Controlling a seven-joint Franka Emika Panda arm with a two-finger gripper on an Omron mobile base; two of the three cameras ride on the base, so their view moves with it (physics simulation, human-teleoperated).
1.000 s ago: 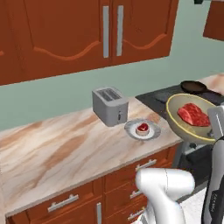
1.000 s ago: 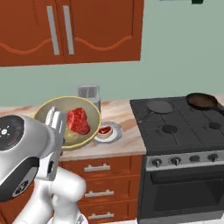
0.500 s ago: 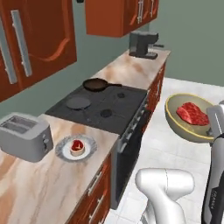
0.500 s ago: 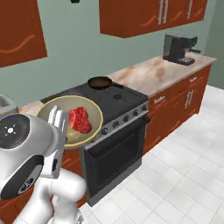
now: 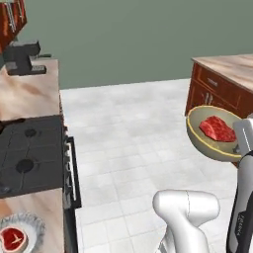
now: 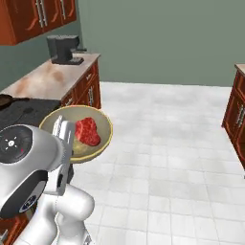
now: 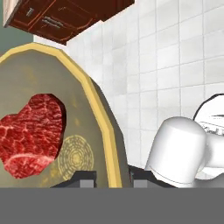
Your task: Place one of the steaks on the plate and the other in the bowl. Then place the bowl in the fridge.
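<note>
- Currently carrying the bowl (image 5: 213, 141) aloft over the floor (image 5: 128, 128), pincer (image 7: 113, 178) clamped on its rim at 6 o'clock.
- Keeping it level, the steak (image 6: 86, 131) lying inside.
- Avoiding jolts while heading fridgeward.

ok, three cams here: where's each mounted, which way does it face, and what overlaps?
Left base view: behind the arm's left, looking forward and down at floor tiles, stove and the plate with one steak; arm at lower right.
Right base view: behind the arm's right, same floor and counter; arm at lower left.
Hand view: on the hand, looking along the gripper, shut on the bowl's rim.
Shared: all three show the bowl with the other steak; both base views show the coffee machine.
</note>
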